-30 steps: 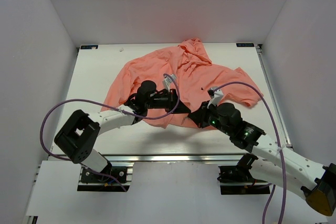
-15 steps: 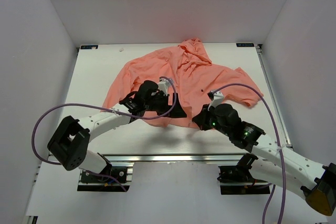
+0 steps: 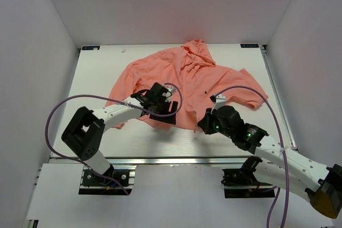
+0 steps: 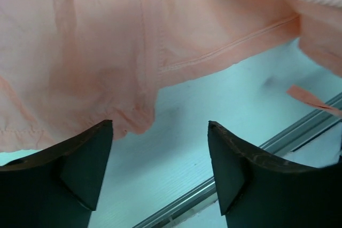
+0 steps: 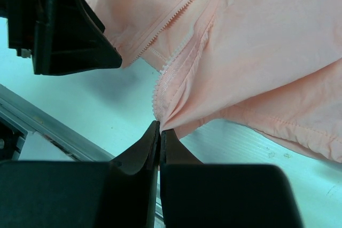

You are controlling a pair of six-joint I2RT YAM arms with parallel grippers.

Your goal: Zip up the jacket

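The salmon-pink jacket (image 3: 181, 78) lies spread and wrinkled across the table, hood at the far side. My right gripper (image 5: 159, 126) is shut on the jacket's (image 5: 256, 41) bottom hem at the lower end of one zipper (image 5: 181, 12) tape, pinching a fold of fabric. My left gripper (image 4: 159, 125) stands open at the near hem of the jacket (image 4: 107, 41), with a corner of the hem reaching in between its fingertips. From above, the left gripper (image 3: 165, 111) is a little left of the right gripper (image 3: 202, 124). A left finger (image 5: 80, 36) shows in the right wrist view.
The table's near edge has a metal rail (image 3: 160, 159), also close below the left gripper as the rail (image 4: 299, 126). White walls (image 3: 48, 52) enclose the table on three sides. Purple cables (image 3: 80, 100) loop over both arms.
My left gripper has opened, let go of the hem and drawn back to the left, away from the right gripper. The right gripper keeps its pinch and has barely moved.
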